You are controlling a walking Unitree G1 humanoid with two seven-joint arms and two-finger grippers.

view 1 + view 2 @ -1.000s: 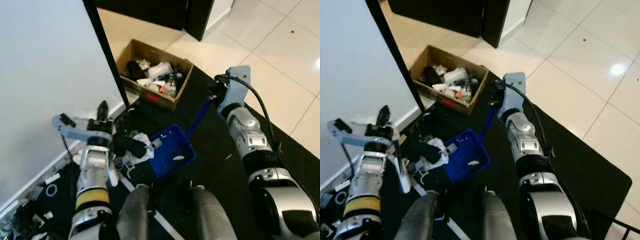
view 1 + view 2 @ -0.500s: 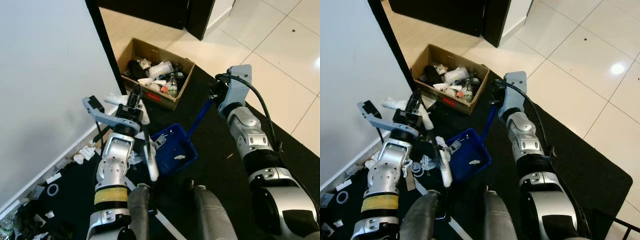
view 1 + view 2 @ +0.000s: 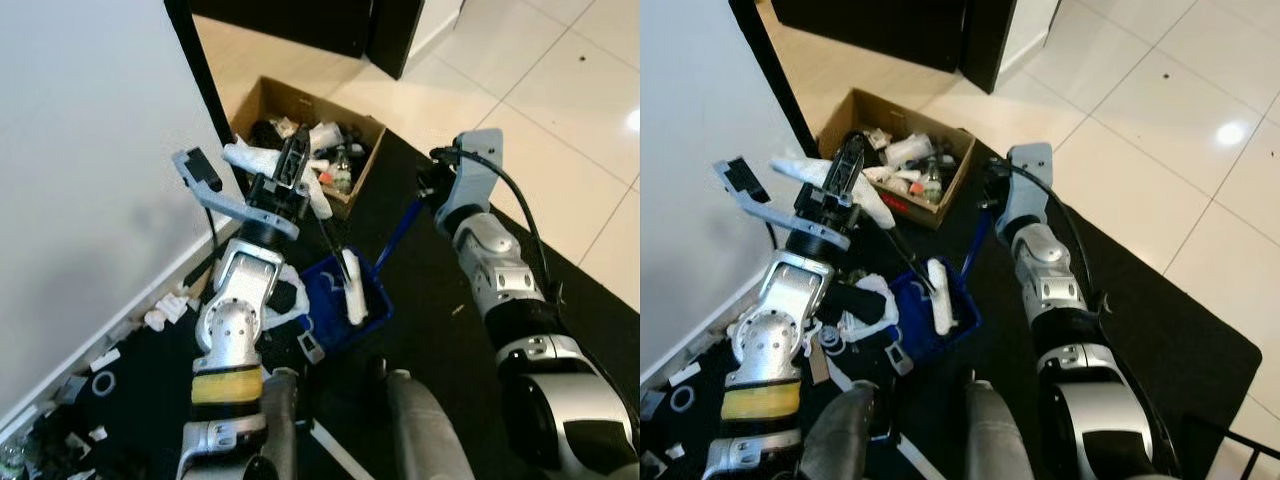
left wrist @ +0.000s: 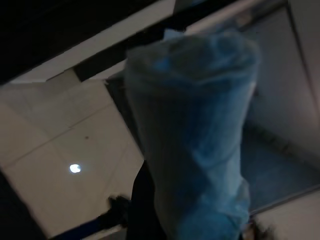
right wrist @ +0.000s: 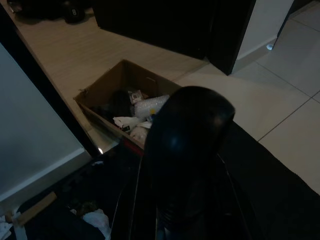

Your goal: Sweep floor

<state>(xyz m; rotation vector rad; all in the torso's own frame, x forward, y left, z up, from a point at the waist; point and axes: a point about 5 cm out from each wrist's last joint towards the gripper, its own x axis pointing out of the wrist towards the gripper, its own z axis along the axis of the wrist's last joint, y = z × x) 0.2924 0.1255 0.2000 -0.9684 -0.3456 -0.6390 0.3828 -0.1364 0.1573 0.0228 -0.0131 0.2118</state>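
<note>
My left gripper (image 3: 291, 165) is raised in front of the cardboard box and shut on the white wrapped handle (image 3: 262, 158) of a brush. The brush's thin black rod runs down to its white head (image 3: 352, 299), which lies inside the blue dustpan (image 3: 325, 286) on the black mat. In the left wrist view the wrapped handle (image 4: 195, 145) looms close and blurred. My right gripper (image 3: 432, 193) is shut on the top of the dustpan's blue handle (image 3: 400, 234), and a dark rounded knob (image 5: 190, 125) sits between its fingers. White scraps (image 3: 160, 316) lie along the wall.
An open cardboard box (image 3: 368, 128) full of rubbish stands at the mat's far edge. A white wall (image 3: 90, 150) and a black post (image 3: 205, 90) close the left side. Pale tiles (image 3: 560, 90) lie to the right. My own legs (image 3: 270, 425) show below.
My left arm has swung up and to the right from the scraps by the wall, bringing the brush head into the dustpan. The right arm and dustpan have stayed put.
</note>
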